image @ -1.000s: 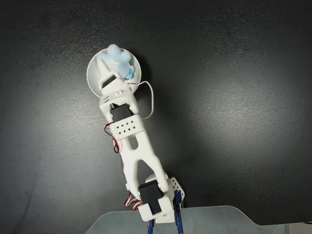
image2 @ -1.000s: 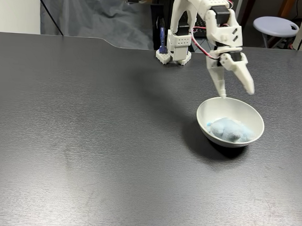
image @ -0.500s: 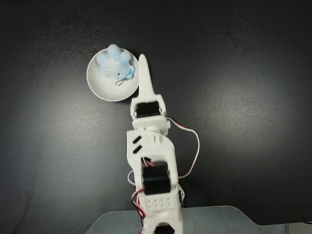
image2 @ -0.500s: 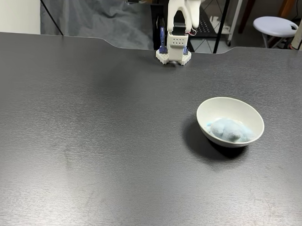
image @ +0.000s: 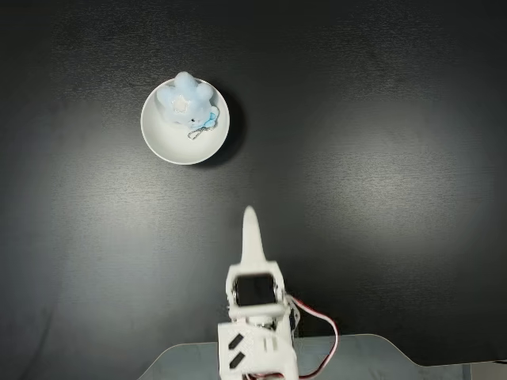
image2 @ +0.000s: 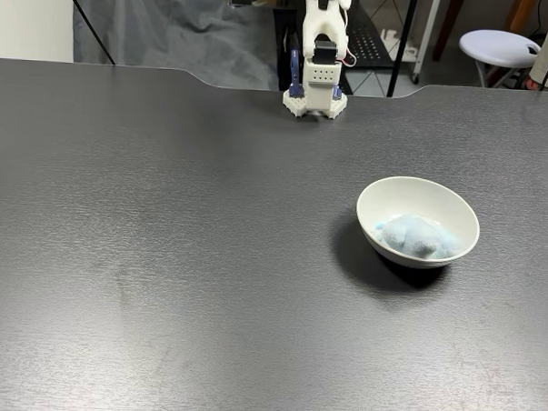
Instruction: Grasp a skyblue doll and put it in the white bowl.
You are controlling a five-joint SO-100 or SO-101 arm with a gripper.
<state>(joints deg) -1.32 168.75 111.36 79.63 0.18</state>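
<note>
Now the skyblue doll point(image: 186, 103) point(image2: 420, 237) sits inside the white bowl point(image: 164, 144) point(image2: 387, 192) on the dark counter point(image: 380, 158) point(image2: 163, 237). The end effector point(image: 252, 229) is well apart from the bowl, empty, near the arm base; its fingers look pressed together as one spike.

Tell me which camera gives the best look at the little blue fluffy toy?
The fixed view from above: the skyblue doll lies unobstructed in the white bowl, with its rounded limbs, white star mark and thin cord visible. The fixed view from the table's side shows the doll as a pale-blue lump, partly hidden by the bowl's near wall.
</note>
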